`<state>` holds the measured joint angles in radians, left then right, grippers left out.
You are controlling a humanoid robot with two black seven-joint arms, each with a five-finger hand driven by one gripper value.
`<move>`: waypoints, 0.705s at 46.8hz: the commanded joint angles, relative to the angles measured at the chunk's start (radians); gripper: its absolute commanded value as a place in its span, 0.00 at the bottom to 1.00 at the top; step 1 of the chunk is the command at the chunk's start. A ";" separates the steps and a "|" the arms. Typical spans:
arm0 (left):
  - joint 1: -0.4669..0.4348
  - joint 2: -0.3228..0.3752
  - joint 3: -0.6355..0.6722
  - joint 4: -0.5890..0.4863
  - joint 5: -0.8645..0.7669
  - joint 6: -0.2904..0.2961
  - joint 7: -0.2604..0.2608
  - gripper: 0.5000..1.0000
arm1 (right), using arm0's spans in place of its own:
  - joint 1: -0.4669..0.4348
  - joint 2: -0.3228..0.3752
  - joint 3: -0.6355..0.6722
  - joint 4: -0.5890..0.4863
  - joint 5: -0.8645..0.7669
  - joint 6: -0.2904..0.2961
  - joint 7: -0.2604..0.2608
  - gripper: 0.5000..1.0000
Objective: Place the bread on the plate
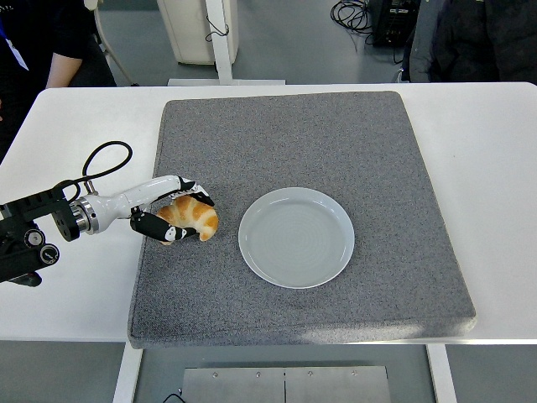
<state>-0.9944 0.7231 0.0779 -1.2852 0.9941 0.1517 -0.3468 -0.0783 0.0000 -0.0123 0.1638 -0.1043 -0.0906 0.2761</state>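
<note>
A golden croissant (193,220) lies on the grey mat (336,143), left of a pale blue plate (296,237). My left hand (179,210) comes in from the left edge and is closed around the croissant: the fingers (195,190) curl over its top and the thumb presses its near side. The croissant rests on the mat, a short gap from the plate's left rim. The plate holds nothing. My right arm is out of view.
The mat covers most of the white table (59,134). A person's arm (63,71) shows at the top left, another person in dark clothes (470,38) at the top right. A black cable loop (105,159) rises from my left forearm.
</note>
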 commanded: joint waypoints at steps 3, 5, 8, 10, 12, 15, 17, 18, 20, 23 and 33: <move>-0.006 0.004 -0.004 0.001 -0.002 0.000 -0.003 0.00 | 0.000 0.000 0.000 0.000 0.000 0.000 0.000 1.00; -0.006 0.004 -0.004 0.001 -0.002 0.000 -0.003 0.00 | 0.000 0.000 0.000 0.000 0.000 0.000 0.000 1.00; -0.010 0.004 -0.004 0.001 0.000 0.000 -0.005 0.00 | 0.000 0.000 0.000 0.000 0.000 0.000 0.000 1.00; -0.013 0.004 -0.004 0.001 0.000 0.000 -0.005 0.00 | 0.000 0.000 0.000 -0.001 0.000 0.000 0.000 1.00; -0.013 0.004 -0.003 0.001 0.000 0.000 -0.006 0.00 | 0.000 0.000 0.000 0.000 0.000 0.000 0.000 1.00; -0.016 0.006 -0.003 0.001 0.000 0.000 -0.006 0.00 | 0.000 0.000 0.000 -0.001 0.000 0.000 0.000 1.00; -0.023 0.007 -0.003 0.001 0.000 -0.001 -0.008 0.00 | 0.000 0.000 0.000 0.000 0.000 0.000 0.000 1.00; -0.026 0.009 -0.003 0.001 0.000 0.000 -0.008 0.00 | 0.000 0.000 0.000 0.000 0.000 0.000 0.000 1.00; -0.036 0.010 -0.003 0.001 0.000 -0.001 -0.009 0.00 | 0.000 0.000 0.000 0.000 0.000 0.000 0.000 1.00; -0.055 0.013 -0.004 0.001 -0.002 -0.001 -0.012 0.00 | 0.000 0.000 0.000 0.000 0.000 0.000 0.000 1.00; -0.122 0.048 -0.004 0.001 -0.002 -0.001 -0.012 0.00 | 0.000 0.000 0.000 0.000 0.000 0.000 0.000 1.00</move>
<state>-1.0958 0.7623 0.0736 -1.2839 0.9926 0.1503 -0.3592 -0.0773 0.0000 -0.0123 0.1642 -0.1043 -0.0906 0.2762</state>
